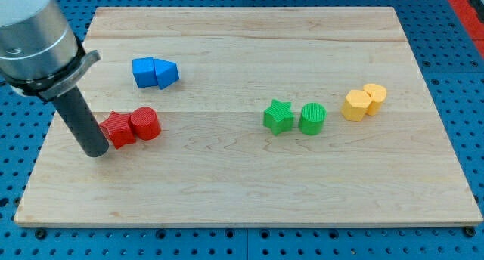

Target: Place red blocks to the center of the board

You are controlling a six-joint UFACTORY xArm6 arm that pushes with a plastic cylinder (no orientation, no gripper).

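Our tip [97,151] stood against the view's left side of the red star block [117,129], which touched the red cylinder [144,124] on its right; being a bare rod, it held nothing. Both reds lay well left of the board [242,199] centre. We judged the pair might split or swing apart under an off-centre push (two loose pieces seldom travel straight). The blue blocks [155,72] sat near above. Rightward the wood was open until the green star [278,116] and green cylinder [312,118].
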